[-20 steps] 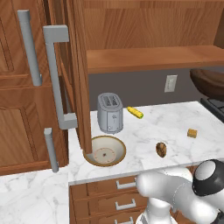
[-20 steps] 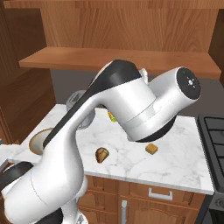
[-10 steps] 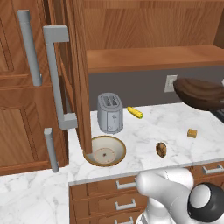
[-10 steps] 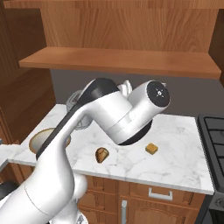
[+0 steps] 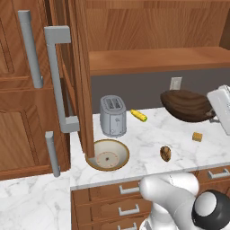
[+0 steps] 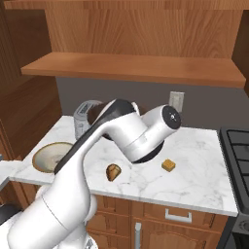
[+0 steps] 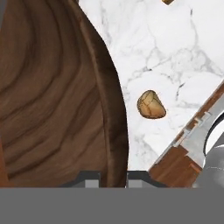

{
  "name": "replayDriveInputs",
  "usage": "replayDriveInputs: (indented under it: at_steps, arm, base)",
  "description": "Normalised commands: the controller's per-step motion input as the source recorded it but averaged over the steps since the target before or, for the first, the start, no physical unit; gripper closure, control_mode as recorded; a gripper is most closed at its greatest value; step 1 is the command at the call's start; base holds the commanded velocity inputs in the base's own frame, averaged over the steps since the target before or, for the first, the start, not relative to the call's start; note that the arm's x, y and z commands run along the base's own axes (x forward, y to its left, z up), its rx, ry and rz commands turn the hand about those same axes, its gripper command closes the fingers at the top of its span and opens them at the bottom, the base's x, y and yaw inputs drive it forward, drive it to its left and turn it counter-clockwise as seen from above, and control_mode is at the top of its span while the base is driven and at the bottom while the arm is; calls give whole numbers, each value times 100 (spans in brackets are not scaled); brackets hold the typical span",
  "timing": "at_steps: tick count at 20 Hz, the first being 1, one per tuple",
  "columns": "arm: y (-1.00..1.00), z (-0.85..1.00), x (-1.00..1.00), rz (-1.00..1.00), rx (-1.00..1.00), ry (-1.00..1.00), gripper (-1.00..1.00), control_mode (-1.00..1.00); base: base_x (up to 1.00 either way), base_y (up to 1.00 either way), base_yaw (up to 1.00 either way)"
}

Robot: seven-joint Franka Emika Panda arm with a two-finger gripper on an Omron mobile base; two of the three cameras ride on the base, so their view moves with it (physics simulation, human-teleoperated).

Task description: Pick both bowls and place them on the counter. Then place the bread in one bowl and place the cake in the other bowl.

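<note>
Wooden bowl (image 5: 187, 106) has swung further in over the table (image 5: 148, 134) since the earlier left base frame, where it sat at the picture's right edge; now it hangs well right of the toaster (image 5: 112, 115) and clear of the marble. Tool (image 7: 113, 178) clamped on its rim, tips pinching the wall in the hand view. Beige bowl (image 5: 108, 155) already down, just in front of the toaster beside the cabinet door (image 5: 76, 76). Bread (image 5: 165, 153) lies front-right of the toaster, cake (image 5: 196, 136) further right, yellow cylinder (image 5: 139, 116) just right of the toaster near the wall.

Handling, judged: wood bowl looks stiff, light for its width, not fragile; a rim pinch lets it tip, so set it down level. Bread and cake are tiny, likely light, need a centred pinch across the sides.

Arm pose: elbow folded high over the table in the right base view, wrist turned so the bowl rides tilted.
</note>
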Motion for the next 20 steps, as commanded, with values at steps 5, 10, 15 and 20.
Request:
replayDriveInputs:
  at_steps: [5, 10, 15, 20]
  arm:
    - [-7, -42, 63, 24, 0, 1, 100, -100]
    - [-1, -39, 47, 18, 0, 0, 100, -100]
    - [-12, -35, 48, 8, 0, 0, 100, -100]
    - [-17, -31, 43, 0, 0, 0, 100, -100]
  base:
    - [0, 0, 0]
    - [0, 0, 0]
    - [0, 0, 0]
    - [0, 0, 0]
